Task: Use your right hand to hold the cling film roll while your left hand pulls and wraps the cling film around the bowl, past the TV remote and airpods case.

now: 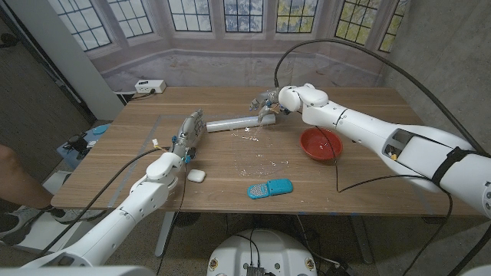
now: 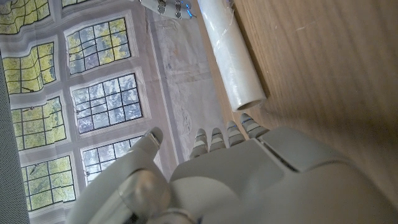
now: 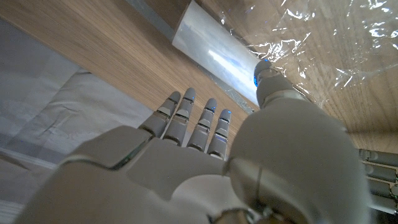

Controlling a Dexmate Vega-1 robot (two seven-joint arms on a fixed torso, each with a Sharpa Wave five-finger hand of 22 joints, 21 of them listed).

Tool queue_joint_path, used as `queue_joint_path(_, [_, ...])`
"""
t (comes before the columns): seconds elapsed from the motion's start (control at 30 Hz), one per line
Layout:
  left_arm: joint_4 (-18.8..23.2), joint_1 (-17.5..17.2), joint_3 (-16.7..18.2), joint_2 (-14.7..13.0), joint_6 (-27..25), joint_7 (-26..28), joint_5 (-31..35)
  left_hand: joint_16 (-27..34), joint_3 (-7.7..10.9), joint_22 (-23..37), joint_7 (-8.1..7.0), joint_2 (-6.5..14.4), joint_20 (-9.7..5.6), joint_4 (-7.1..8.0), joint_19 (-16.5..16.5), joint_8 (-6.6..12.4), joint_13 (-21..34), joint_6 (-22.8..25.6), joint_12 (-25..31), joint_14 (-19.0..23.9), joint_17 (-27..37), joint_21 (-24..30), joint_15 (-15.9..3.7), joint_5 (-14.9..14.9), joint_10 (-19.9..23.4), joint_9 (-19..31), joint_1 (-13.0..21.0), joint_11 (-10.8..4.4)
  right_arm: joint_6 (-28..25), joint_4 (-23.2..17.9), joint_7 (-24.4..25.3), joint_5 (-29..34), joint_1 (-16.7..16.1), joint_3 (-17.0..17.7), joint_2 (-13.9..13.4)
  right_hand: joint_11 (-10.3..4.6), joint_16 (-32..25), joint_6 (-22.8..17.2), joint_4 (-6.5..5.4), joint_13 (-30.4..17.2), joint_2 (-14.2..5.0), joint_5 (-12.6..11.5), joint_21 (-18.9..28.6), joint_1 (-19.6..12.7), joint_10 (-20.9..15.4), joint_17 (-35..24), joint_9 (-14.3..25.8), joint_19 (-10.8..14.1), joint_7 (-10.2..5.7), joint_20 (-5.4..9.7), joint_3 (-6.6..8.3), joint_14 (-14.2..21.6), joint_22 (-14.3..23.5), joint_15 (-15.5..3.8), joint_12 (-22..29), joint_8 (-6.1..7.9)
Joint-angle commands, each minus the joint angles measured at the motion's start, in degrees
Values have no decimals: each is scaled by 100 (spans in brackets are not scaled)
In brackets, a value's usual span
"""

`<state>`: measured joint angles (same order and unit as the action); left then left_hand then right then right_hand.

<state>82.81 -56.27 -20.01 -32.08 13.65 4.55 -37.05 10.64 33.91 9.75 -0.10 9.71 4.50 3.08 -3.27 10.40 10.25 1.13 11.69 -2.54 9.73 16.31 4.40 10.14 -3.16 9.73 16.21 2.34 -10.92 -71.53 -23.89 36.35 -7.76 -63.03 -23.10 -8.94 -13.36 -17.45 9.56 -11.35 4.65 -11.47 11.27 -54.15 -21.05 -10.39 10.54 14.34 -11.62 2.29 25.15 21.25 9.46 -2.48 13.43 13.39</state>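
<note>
The white cylindrical cling film roll [image 1: 234, 123] lies on the wooden counter [image 1: 345, 180], a long sheet of film unrolled. Right robot hand [image 1: 265, 106] hovers open-fingered at its end; left robot hand [image 1: 187, 135], empty, waits beside. The red round bowl [image 1: 320, 143] sits unwrapped.

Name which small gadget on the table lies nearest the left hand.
The white airpods case, right beside the left hand. The blue remote lies farther toward the table's middle.
</note>
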Motion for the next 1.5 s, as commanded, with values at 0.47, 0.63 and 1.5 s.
queue_joint_path(0.47, [170, -155, 37, -77, -72, 57, -37, 12, 70, 13, 27, -14, 27, -8, 104, 38, 36, 96, 40, 76, 9, -52, 22, -5, 46, 35, 27, 18, -186, 427, 434, 43, -3, -267, 256, -6, -36, -30, 43, -19, 25, -44, 43, -191, -72, -17, 6, 121, 4, 17, 112, 207, 26, -685, -35, -20])
queue_joint_path(0.63, [178, -141, 38, -100, -93, 36, -37, 11, 77, 13, 35, -15, 32, -9, 115, 39, 36, 110, 37, 89, 9, -62, 26, -6, 48, 35, 24, 16, -217, 494, 605, 71, -22, -294, 285, -43, -58, -104, 35, -22, 41, -47, 46, -230, -190, -23, 8, 173, -14, 34, 150, 341, 29, -734, -19, -18])
queue_joint_path(1.5, [-88, 44, 1, -43, -131, -119, -99, 1, 107, 15, 43, -19, 33, -14, 157, 32, 38, 143, 26, 127, 10, -108, 22, -8, 59, 37, 10, 16, -170, 1150, 790, 53, 176, -603, 601, -118, -98, -819, -14, -72, 81, -45, 41, -311, -809, -57, 22, 414, -39, 154, 384, 961, 36, -980, 44, 77])
